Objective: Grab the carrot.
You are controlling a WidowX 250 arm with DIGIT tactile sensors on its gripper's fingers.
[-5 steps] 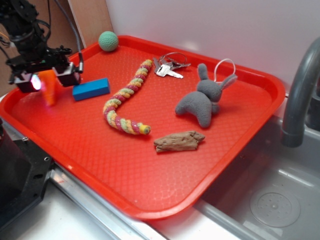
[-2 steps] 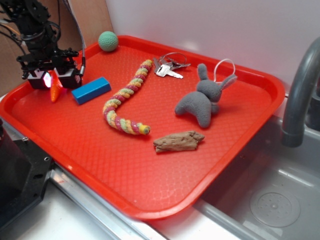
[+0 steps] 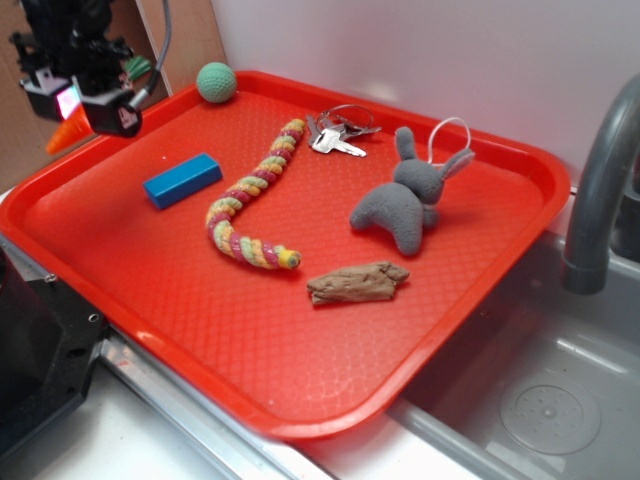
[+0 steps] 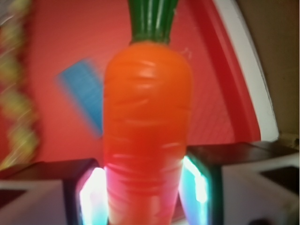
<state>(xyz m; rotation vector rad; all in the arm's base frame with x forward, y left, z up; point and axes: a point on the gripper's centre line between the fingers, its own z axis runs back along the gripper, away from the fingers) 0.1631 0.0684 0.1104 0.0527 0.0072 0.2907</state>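
Note:
The carrot is smooth and orange with a dark green stem cap. It is held tilted in the air above the tray's far left edge. My gripper is shut on it, and its lit pads press both sides. In the wrist view the carrot fills the middle, green cap up, between the two glowing pads. My gripper is well above the red tray.
On the tray lie a blue block, a braided multicoloured rope, a green ball, keys, a grey plush rabbit and a piece of wood. A grey faucet and a sink are at the right.
My gripper has risen from the tray beside the blue block and moved up and back with the carrot held in it. The blue block has turned slightly; the other objects have not moved.

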